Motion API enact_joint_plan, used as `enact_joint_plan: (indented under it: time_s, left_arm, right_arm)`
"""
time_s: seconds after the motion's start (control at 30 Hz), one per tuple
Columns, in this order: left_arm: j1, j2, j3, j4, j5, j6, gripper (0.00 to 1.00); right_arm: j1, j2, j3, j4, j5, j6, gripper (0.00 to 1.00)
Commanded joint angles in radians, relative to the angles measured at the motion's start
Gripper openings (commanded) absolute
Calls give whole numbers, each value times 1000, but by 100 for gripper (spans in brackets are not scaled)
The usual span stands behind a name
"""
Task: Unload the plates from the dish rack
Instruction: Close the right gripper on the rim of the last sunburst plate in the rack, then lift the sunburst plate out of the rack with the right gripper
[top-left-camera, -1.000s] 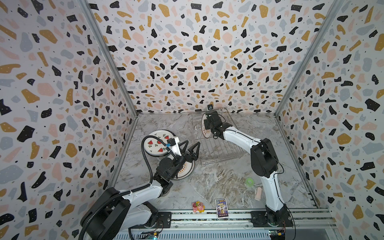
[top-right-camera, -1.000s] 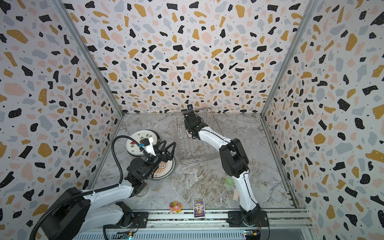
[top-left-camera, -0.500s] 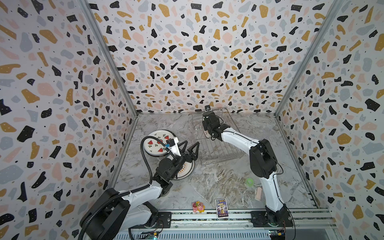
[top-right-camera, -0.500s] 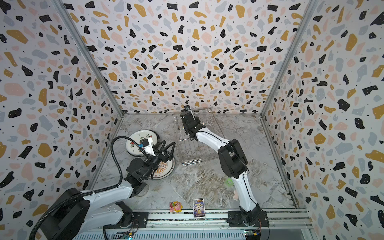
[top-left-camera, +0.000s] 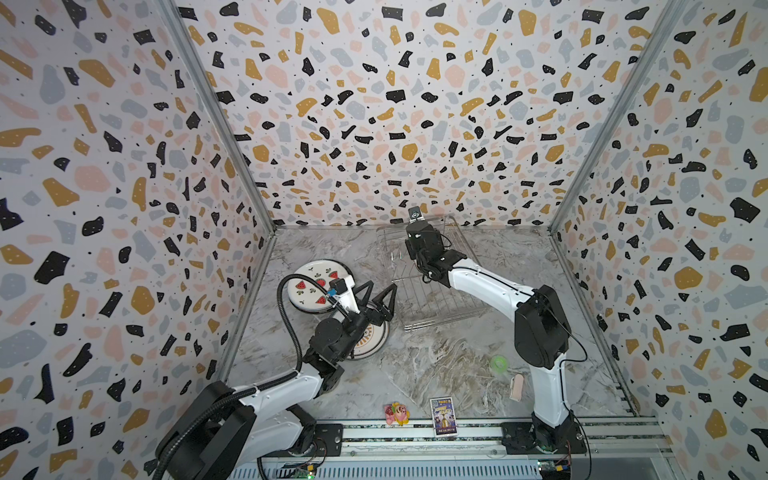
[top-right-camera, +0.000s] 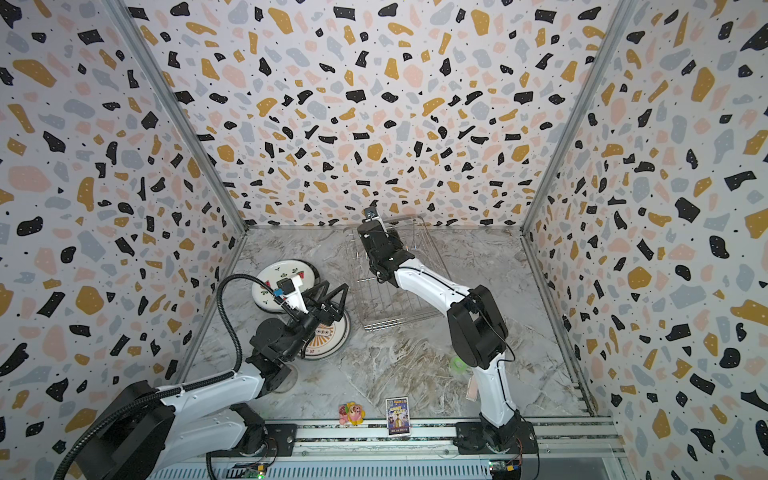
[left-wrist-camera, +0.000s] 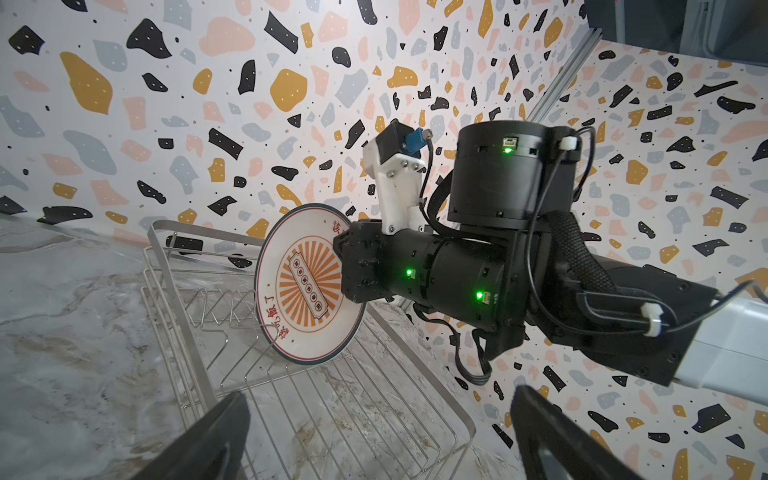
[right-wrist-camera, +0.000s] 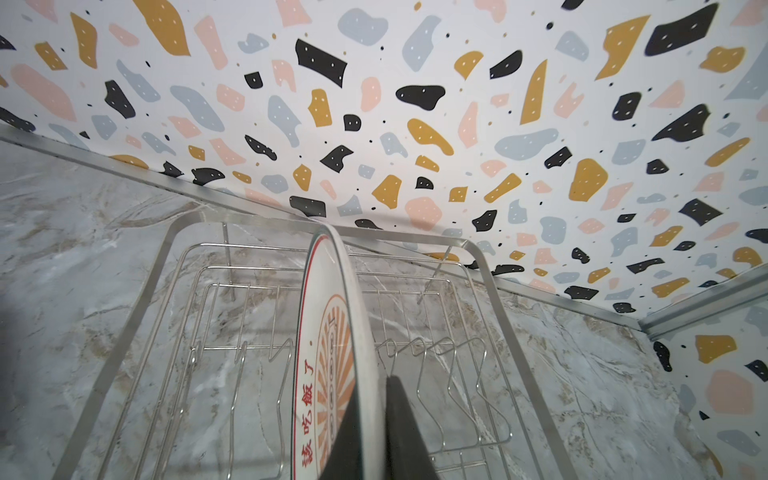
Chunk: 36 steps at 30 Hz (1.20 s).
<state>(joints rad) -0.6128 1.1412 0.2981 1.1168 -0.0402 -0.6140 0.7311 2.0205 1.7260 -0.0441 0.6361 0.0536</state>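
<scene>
My right gripper (right-wrist-camera: 370, 399) is shut on the rim of an upright plate (right-wrist-camera: 328, 353) with an orange sunburst and red characters. In the left wrist view this plate (left-wrist-camera: 299, 282) is being lifted out of the dish rack (left-wrist-camera: 174, 270), its lower edge by the prongs. Two plates lie flat on the table left of the dish rack (top-left-camera: 449, 307): a watermelon plate (top-left-camera: 309, 286) and a second sunburst plate (top-left-camera: 372, 338). My left gripper (top-left-camera: 381, 286) is open and holds nothing. It hovers above the flat sunburst plate, by the rack's near left corner.
A green ring (top-left-camera: 497, 363) and a pink strip (top-left-camera: 517, 386) lie beside the right arm's base. A small toy (top-left-camera: 397, 413) and a card (top-left-camera: 442, 415) sit at the front rail. Terrazzo walls close in three sides, with the rack near the back wall.
My right gripper has shifted slightly left with the plate in its grip. The left arm has not moved.
</scene>
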Motion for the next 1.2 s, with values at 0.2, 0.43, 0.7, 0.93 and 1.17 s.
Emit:
enact_joint_plan:
  time_s: [0.2, 0.43, 0.7, 0.93, 1.17]
  left_arm:
    - [-5, -34, -22, 25, -7, -6, 100]
    - [-5, -66, -37, 28, 29, -15, 100]
    - [-5, -108, -27, -9, 79, -8, 100]
    - [-6, -143, -31, -57, 125, -2, 100]
    - [-5, -169, -88, 1, 237, -7, 100]
  right_arm:
    - [41, -199, -144, 143, 76, -47, 1]
    - [48, -367, -321, 208, 16, -19, 1]
    - [-8, -617, -564, 274, -264, 86, 0]
    - [-65, -818, -749, 341, -517, 167, 1]
    - [-100, -958, -909, 435, -738, 251, 1]
